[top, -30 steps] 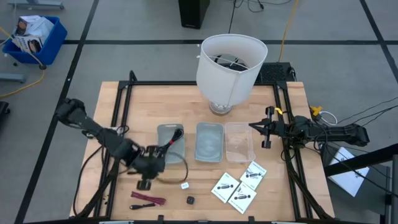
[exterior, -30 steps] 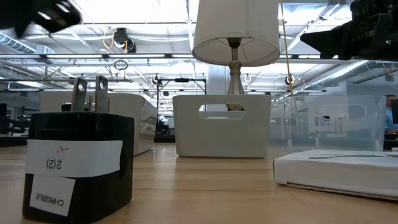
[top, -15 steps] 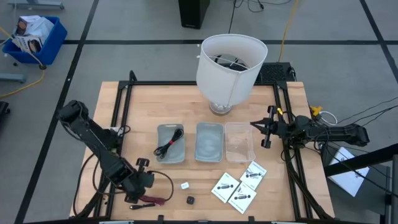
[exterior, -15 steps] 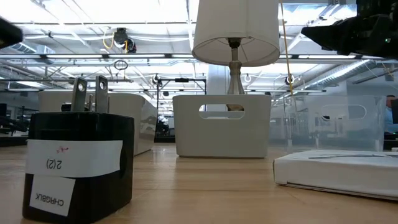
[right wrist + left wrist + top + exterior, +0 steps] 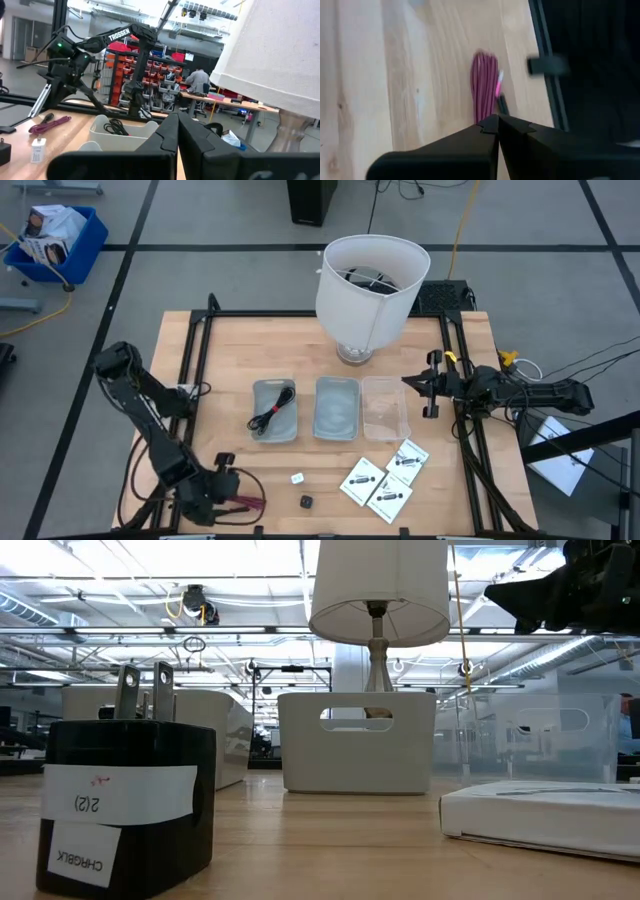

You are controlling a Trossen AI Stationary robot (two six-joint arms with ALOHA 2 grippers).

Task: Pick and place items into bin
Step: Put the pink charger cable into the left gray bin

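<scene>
My left gripper is shut and sits at the table's near left corner, beside the magenta cable bundle. In the left wrist view its tips are at the near end of that bundle; whether they touch, I cannot tell. A black cable lies inside the left grey bin. The tiny white piece, the black cube and the white packets lie flat on the wood. My right gripper is shut and waits to the right of the clear bin.
A middle grey bin stands between the other two. A white lamp stands on the far side. A black frame rail runs along the table's left edge, close to my left arm. In the low view the black cube fills the left foreground.
My left gripper has moved from beside the left grey bin toward the table's near left corner and has come down next to the magenta cable bundle. The black cable stays in the left grey bin. My right arm has kept still.
</scene>
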